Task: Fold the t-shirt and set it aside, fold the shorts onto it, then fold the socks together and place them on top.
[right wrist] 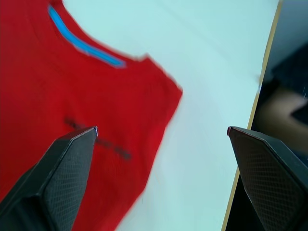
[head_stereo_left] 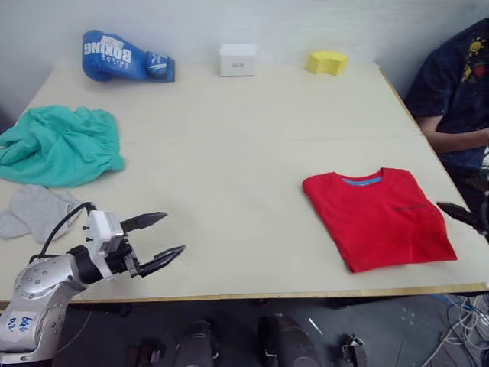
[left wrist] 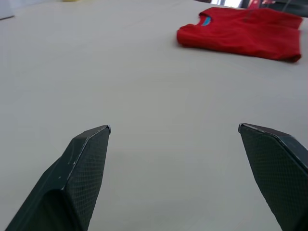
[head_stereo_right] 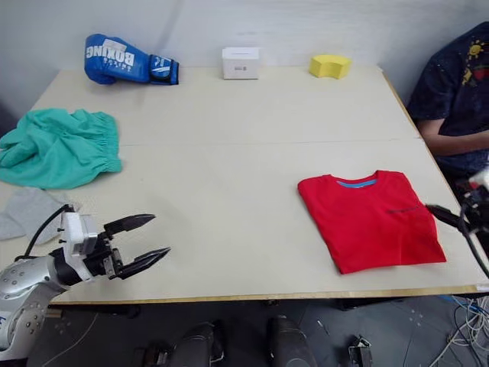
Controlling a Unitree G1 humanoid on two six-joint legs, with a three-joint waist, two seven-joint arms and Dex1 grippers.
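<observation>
Folded bright red cotton t-shirt (head_stereo_left: 376,218) lying near the beige table's (head_stereo_left: 244,153) right edge, teal-green fabric shorts (head_stereo_left: 59,144) and light grey ankle socks (head_stereo_left: 34,211) sitting at left.
Head views: blue boxing glove (head_stereo_left: 126,56), white box (head_stereo_left: 238,59) and yellow sponge (head_stereo_left: 327,62) lining the far edge; a seated person (head_stereo_left: 458,84) waiting at right. Left wrist view: left gripper (left wrist: 174,129) hovering wide open over bare tabletop. Right wrist view: right gripper (right wrist: 162,129) spreading wide above the shirt's edge.

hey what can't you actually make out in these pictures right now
- Socks: cut off by the left edge of the eye views, so I cannot tell whether there are two.
- Shorts: bunched up and also cut by that edge; their leg openings are hidden in the folds.
- T-shirt chest mark: too small in the eye views, blurred in the right wrist view.
- Right gripper: mostly cut off by the right edge in the eye views.
</observation>
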